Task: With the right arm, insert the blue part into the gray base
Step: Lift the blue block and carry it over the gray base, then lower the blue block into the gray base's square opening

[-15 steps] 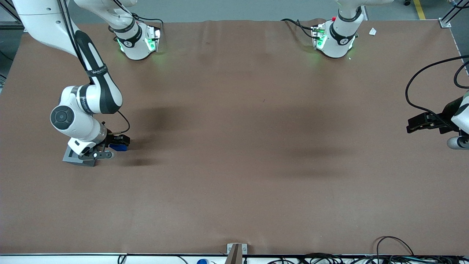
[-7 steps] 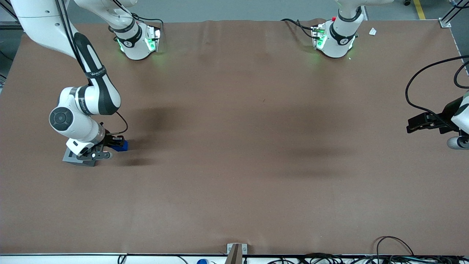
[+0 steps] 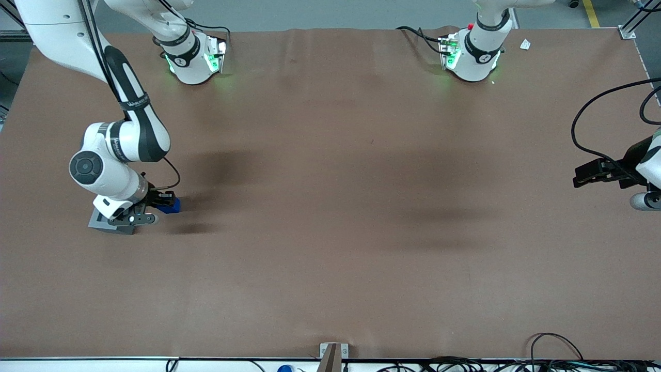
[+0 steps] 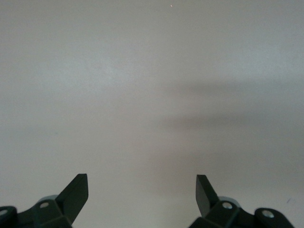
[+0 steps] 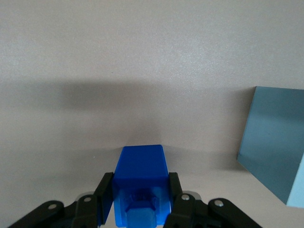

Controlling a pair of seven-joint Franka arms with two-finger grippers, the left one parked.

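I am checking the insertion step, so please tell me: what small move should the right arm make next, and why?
Probably lift the blue part and carry it over the gray base. The tool sits low at the working arm's end of the table, its fingers closed on the part's sides. The base stands beside the part, apart from it, so the part is not yet above it.

Lighting: even, overhead, moderately bright. Soft dark shadows on the brown table (image 3: 330, 268), one beside the right arm (image 3: 124, 144). Green glow at the arm bases (image 3: 206, 59). Front view sharp. Wrist views washed pale; a broad shadow band above the gripper (image 5: 140, 199) and the blue part (image 5: 141, 183), both in focus. No glare.
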